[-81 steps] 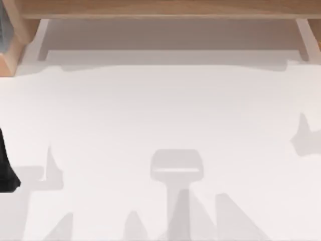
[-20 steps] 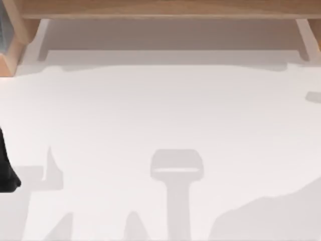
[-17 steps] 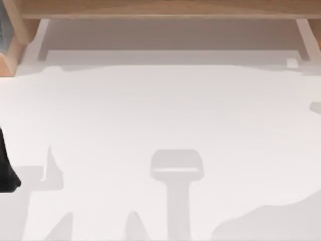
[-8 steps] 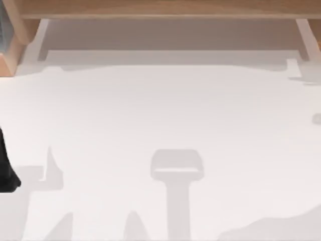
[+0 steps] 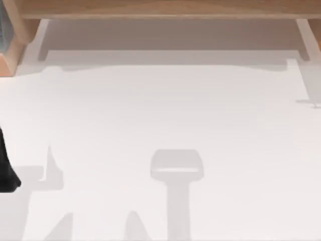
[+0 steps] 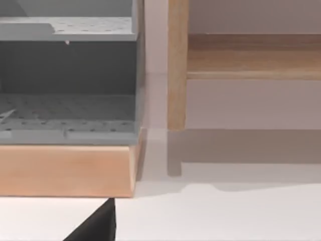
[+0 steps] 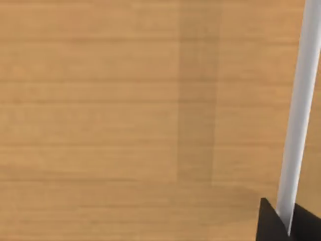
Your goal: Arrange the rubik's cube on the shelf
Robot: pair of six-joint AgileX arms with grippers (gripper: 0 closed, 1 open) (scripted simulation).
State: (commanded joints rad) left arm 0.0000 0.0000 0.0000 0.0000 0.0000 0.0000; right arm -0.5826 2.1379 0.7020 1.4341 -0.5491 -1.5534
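The shelf (image 5: 160,8) is a long light-brown board along the table's far edge, with a wooden side support (image 5: 15,35) at the left and a pale upright (image 5: 305,37) at the right. The rubik's cube is out of view. My left arm (image 5: 6,165) is parked at the table's left edge; a black tip of my left gripper (image 6: 98,227) points toward the shelf's left wooden upright (image 6: 177,65). A black tip of my right gripper (image 7: 281,223) hangs out over the brown wooden floor, beside a pale upright (image 7: 298,110).
A grey perforated rack (image 6: 65,108) on a wooden base (image 6: 65,170) stands just left of the shelf's end. The white table (image 5: 160,110) carries only soft shadows in its middle and front.
The large shadow at the table's front right has slid off the view, and the shadow at the right edge has shifted down, away from the shelf. The left arm has not moved.
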